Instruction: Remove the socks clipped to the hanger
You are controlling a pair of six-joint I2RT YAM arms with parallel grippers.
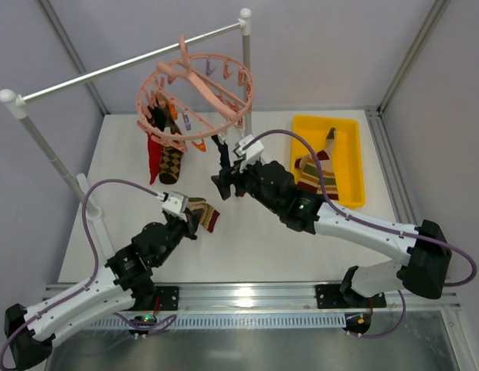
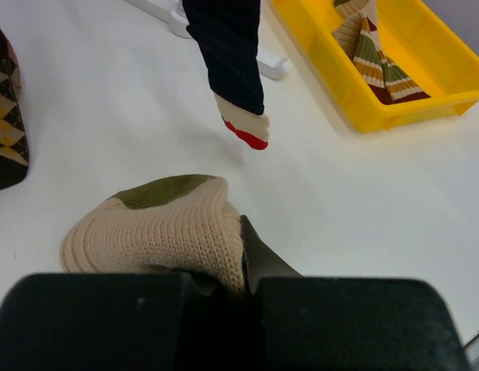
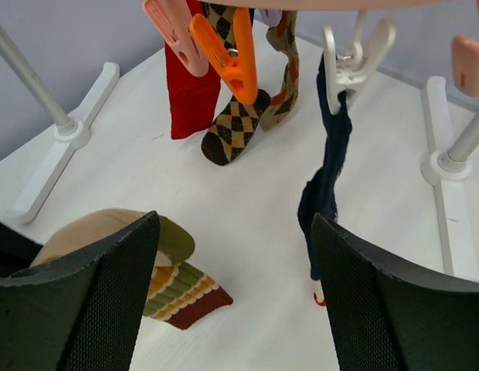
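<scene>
The salmon-pink hanger (image 1: 197,83) hangs from the grey rail. A red sock (image 1: 154,157), an argyle sock (image 1: 171,163) and a navy sock (image 1: 221,151) are clipped to it. My left gripper (image 1: 190,219) is shut on a tan striped sock with an olive toe (image 2: 158,228), well above the table; this sock also shows in the right wrist view (image 3: 176,286). My right gripper (image 1: 222,184) is open and empty, just below and near the navy sock (image 3: 327,174), which hangs from a white clip (image 3: 349,60). The red sock (image 3: 189,97) and argyle sock (image 3: 236,127) hang beyond.
A yellow tray (image 1: 349,166) at the right holds striped socks (image 2: 375,58). The rail's white posts stand at the back left (image 1: 39,139) and back middle (image 1: 246,69); their feet show in the right wrist view (image 3: 66,135). An orange clip (image 3: 228,54) hangs close above.
</scene>
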